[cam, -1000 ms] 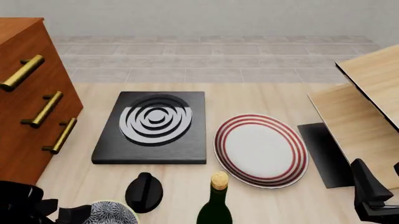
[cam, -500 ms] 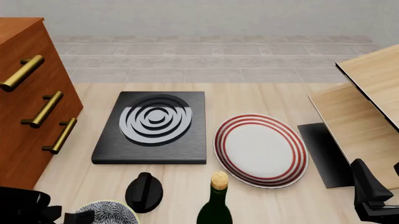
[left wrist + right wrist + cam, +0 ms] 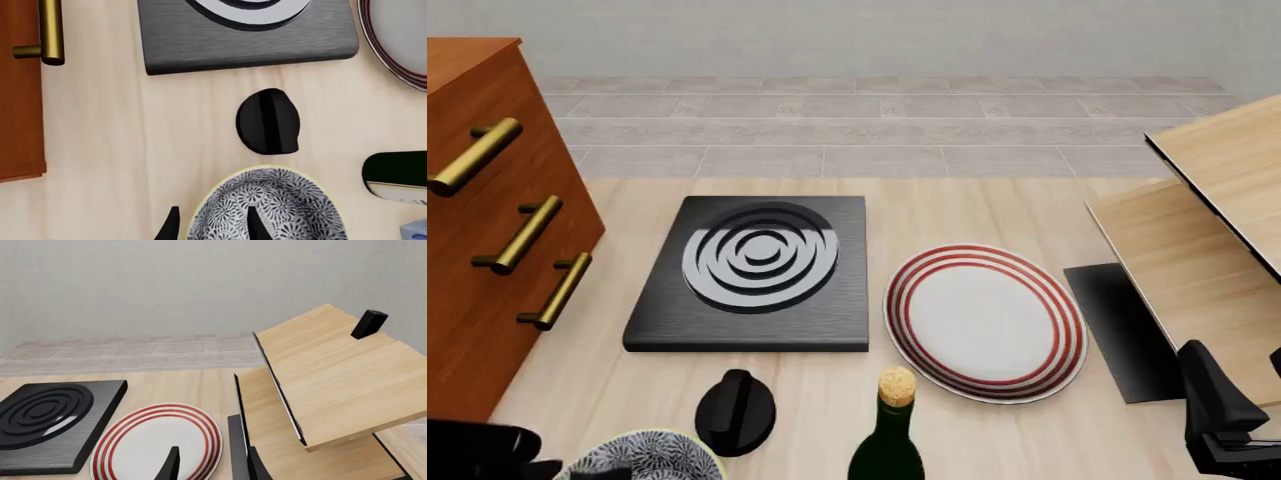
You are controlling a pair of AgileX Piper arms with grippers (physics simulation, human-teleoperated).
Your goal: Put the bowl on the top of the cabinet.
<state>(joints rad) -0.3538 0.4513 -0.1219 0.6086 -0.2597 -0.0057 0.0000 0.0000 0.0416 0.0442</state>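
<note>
The blue-and-white patterned bowl (image 3: 647,460) sits on the table at the near left edge of the front view, cut off by the frame. In the left wrist view the bowl (image 3: 280,210) lies under my left gripper (image 3: 212,226). That gripper is open, with one finger outside the pale rim and the other over the bowl's inside. The reddish-brown cabinet (image 3: 494,200) with brass handles stands at the far left, and its side also shows in the wrist view (image 3: 20,100). My right gripper (image 3: 212,467) hangs open and empty at the near right, above the table.
A black burner slab (image 3: 754,270) lies mid-table, with a black knob (image 3: 735,410) just in front of it beside the bowl. A red-ringed white plate (image 3: 985,320) and a corked dark bottle (image 3: 890,440) are to the right. A pale wood structure (image 3: 1214,230) fills the right side.
My left arm has slid down and out toward the near left corner of the front view, uncovering more of the bowl. The right arm has not moved.
</note>
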